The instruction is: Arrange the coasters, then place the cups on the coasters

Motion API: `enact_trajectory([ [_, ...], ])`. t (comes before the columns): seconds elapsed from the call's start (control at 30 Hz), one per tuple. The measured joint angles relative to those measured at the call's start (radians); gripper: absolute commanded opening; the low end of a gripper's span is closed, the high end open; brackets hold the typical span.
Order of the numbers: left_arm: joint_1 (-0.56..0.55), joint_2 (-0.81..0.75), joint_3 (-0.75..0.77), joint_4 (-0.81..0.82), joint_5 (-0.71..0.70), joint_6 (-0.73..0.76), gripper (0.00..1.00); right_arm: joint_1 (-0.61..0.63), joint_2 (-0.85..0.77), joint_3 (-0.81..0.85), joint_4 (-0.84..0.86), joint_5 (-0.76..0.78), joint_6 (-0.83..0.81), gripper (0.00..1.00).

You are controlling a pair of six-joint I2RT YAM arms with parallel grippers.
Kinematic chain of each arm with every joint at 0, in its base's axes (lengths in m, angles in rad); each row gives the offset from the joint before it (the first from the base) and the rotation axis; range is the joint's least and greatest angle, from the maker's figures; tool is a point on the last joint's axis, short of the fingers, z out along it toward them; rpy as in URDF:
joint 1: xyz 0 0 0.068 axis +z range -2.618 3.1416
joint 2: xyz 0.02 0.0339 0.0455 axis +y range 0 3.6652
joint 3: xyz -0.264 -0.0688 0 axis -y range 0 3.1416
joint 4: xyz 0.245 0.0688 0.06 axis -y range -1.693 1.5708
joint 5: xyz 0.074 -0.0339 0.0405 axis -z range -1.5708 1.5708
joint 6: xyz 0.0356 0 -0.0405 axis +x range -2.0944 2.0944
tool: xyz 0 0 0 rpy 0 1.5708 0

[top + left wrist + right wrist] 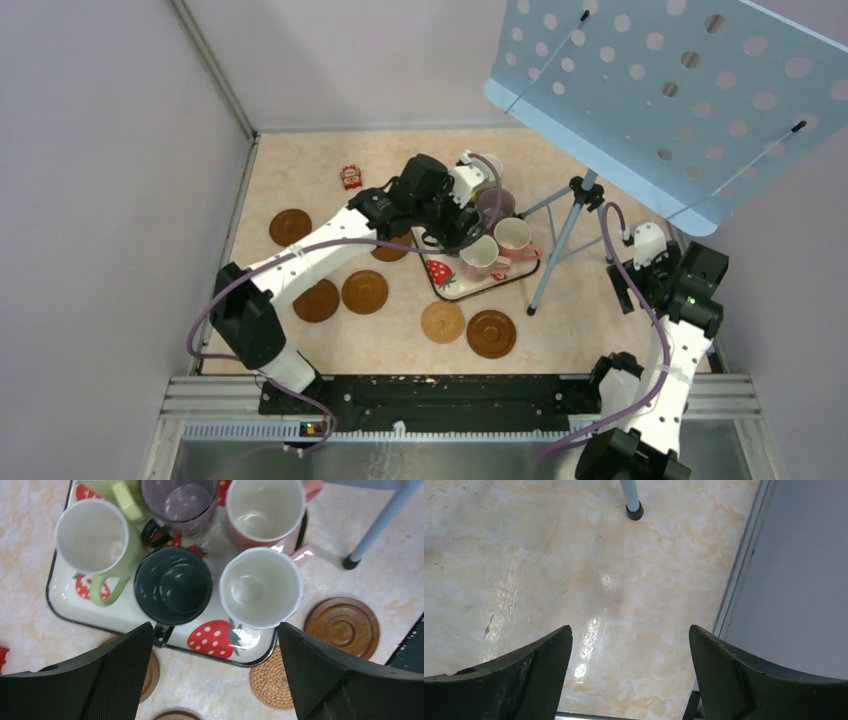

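Several cups stand packed on the strawberry-print tray (pixel 75 617): dark green (pixel 173 585), purple (pixel 180 502), yellow-green (pixel 92 535), pink (pixel 265 510) and a white-lined one with a pink handle (pixel 260 587). My left gripper (pixel 215 630) hovers open above the tray's near edge (pixel 470 290), holding nothing. Coasters lie flat on the table: dark brown ones (pixel 290 226) (pixel 317 300) (pixel 364 292) (pixel 491 333) and a tan woven one (pixel 442 321) (pixel 270 682). Another is half hidden under the left arm (pixel 392 250). My right gripper (pixel 630 630) (pixel 625 290) is open over bare table at the right.
A tripod stand with a blue perforated panel (pixel 660 90) rises right of the tray, one foot (pixel 530 310) (pixel 352 560) beside the coasters. A small red packet (pixel 351 177) lies at the back. Walls close in left, back and right (pixel 794 580).
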Motion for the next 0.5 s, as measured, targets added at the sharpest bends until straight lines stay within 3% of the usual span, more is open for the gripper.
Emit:
enact_trajectory([
  [0.23,-0.059,0.038,0.035,0.087,0.127,-0.022,0.99,0.018,0.006,0.0,0.007,-0.004,0.005,0.84],
  [0.5,-0.102,0.099,0.034,0.292,0.334,-0.075,0.99,0.031,0.033,-0.004,0.093,-0.039,0.041,0.82],
])
